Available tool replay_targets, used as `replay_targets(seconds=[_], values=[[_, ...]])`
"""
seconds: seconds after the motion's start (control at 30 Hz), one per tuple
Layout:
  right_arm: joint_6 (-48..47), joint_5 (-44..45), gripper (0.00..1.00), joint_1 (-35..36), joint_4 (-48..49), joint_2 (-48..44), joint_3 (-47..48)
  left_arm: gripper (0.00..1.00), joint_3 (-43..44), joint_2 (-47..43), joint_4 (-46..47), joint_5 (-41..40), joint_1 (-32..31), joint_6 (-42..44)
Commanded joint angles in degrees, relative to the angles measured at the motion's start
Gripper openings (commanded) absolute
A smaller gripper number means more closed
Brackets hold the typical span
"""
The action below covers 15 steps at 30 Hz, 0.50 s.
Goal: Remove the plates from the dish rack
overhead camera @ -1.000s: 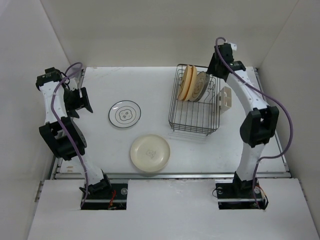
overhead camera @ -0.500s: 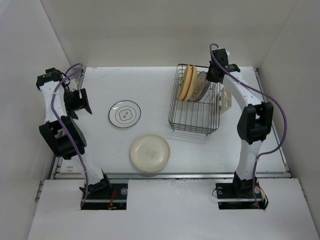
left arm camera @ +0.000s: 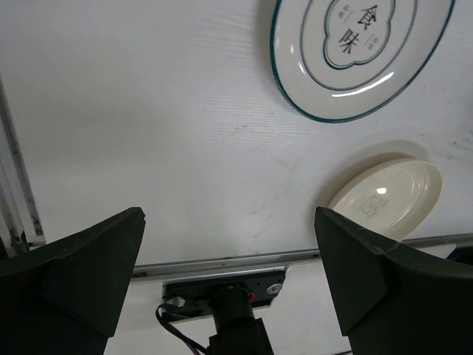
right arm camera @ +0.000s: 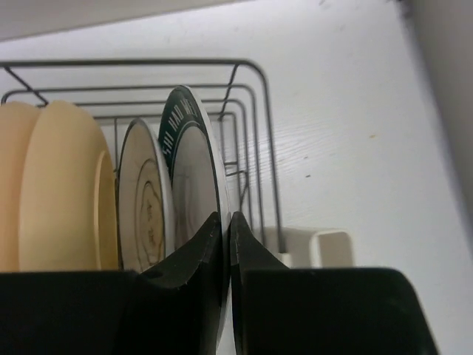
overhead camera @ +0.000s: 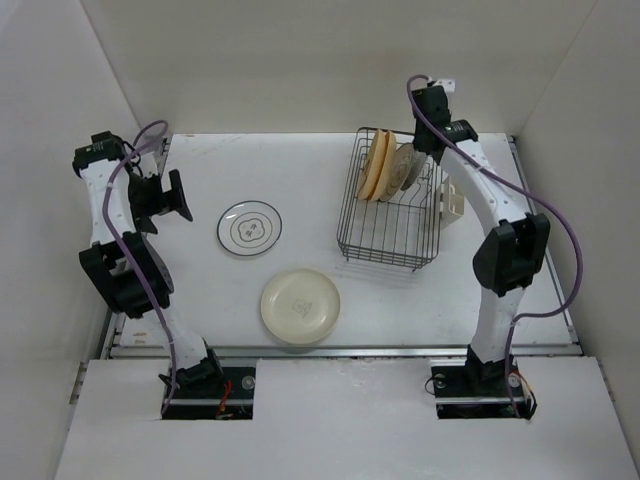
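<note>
White table (overhead camera: pixel 480 290), enclosed by plain white walls (overhead camera: pixel 300 60); I am reading clock positions from the overhead view. The dish rack (overhead camera: pixel 388 262) stands at 1 o'clock. Four plates stand on edge at its far end: two orange-tan plates (overhead camera: pixel 375 165), a patterned plate (right arm camera: pixel 144 200) and a dark-rimmed plate (right arm camera: pixel 194 170). My right gripper (right arm camera: pixel 227 222) is pinched on the dark-rimmed plate's rim. A ringed plate (overhead camera: pixel 250 228) lies flat at 9 o'clock and a cream plate (overhead camera: pixel 300 306) at 7 o'clock. My left gripper (left arm camera: pixel 228 218) hangs at the 9 o'clock edge, jaws wide apart and empty.
</note>
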Motion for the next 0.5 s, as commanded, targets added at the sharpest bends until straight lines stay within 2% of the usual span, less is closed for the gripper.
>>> replay_targets(seconds=[0.0,0.17,0.23,0.47], values=[[-2.75,12.64,0.0,1.19,1.82,-8.3,6.72,1.0,2.07,-2.66,-1.75,3.6,-2.28,3.75],[-3.36,19.05,0.0,2.33,1.3,-11.46,6.73,1.0,2.78,-4.68,-3.77,12.83,-3.42,8.94],[-3.89,19.07,0.0,3.83,1.3,-13.75,5.93,1.0,3.57,-6.09,-5.08,14.24,-3.95,10.61],[-4.43,18.63,0.0,9.89,3.05,-18.05,5.32,1.0,4.18,-10.75,-6.32,17.66,-11.77,16.33]])
